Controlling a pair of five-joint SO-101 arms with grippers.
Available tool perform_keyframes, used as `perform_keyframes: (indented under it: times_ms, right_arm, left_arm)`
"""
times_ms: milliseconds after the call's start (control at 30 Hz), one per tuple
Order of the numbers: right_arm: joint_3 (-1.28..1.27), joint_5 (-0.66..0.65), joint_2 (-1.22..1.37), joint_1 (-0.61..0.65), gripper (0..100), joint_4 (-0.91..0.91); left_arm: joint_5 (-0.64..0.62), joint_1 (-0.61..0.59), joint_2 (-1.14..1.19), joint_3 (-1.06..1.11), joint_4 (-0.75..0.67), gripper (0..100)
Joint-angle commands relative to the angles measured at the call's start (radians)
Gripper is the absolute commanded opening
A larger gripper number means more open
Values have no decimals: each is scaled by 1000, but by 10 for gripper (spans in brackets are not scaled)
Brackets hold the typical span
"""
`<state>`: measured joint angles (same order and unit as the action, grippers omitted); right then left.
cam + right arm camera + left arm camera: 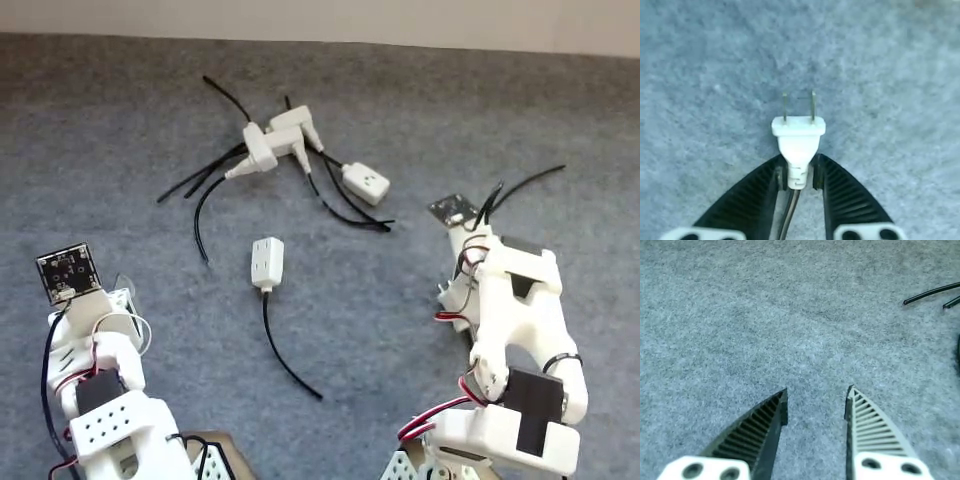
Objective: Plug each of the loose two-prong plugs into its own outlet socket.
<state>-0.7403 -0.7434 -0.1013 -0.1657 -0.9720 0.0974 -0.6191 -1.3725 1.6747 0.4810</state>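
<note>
**Right fingers clamped on a plug, left fingers apart**

The right wrist view gives me the grip itself. The right gripper (800, 167) has its 2 black fingers closed on the neck of a white two-prong plug (798, 132). The prongs point away from the wrist, and the cord runs back between the fingers.

In the left wrist view I see the left gripper (816, 397) with its fingers apart, holding nothing, above the grey bench (740, 315). Black cord ends (932, 292) lie off to one side.

The high view supplies the layout. A white outlet socket (267, 258) with a black cord lies between the 2 arms, and a second socket (366, 182) lies farther back. Near that one is a cluster of white plug and socket bodies (272, 145).
</note>
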Motion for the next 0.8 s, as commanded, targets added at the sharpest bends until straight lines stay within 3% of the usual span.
perform_keyframes:
  times_ms: [0,300,567,767]
  right_arm:
    - [8,-5,-38,-18,103,22]
    - [25,-5,-41,-113,103,27]
    - [47,-130,-39,-246,103,27]
    - [42,-132,-31,-214,103,28]
  left_arm:
    - [2,21,-13,-16,-12,200]
    - [2,21,-13,-16,-12,200]
    - [2,21,-13,-16,-12,200]
    - [2,21,-13,-16,-12,200]
